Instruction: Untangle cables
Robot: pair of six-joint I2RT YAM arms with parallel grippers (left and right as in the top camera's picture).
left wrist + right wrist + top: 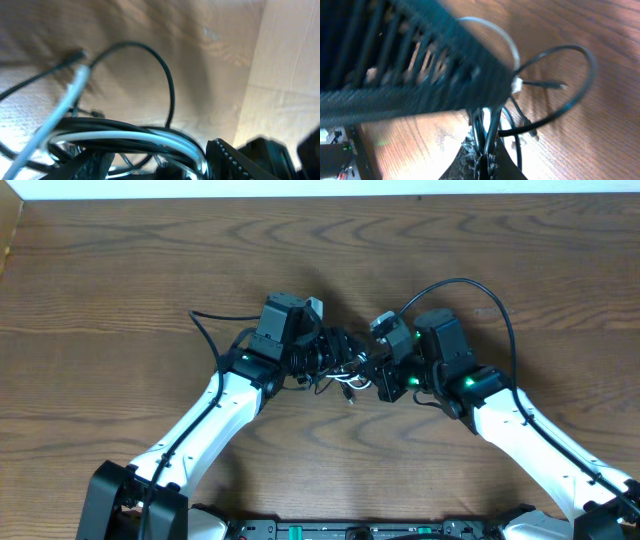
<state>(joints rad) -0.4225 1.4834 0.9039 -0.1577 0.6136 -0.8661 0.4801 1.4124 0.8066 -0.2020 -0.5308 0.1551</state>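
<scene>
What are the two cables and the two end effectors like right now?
white cable: tangled with the black one.
black cable: looped and tangled, one loop sticking out.
left end effector: open, both cables between its fingers.
right end effector: shut on the black cable.

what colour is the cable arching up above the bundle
Black; the arching cable shows best in the left wrist view.

White cable (125, 135), black cable (169, 82): thin, looped, tangled together in bundle.
</scene>
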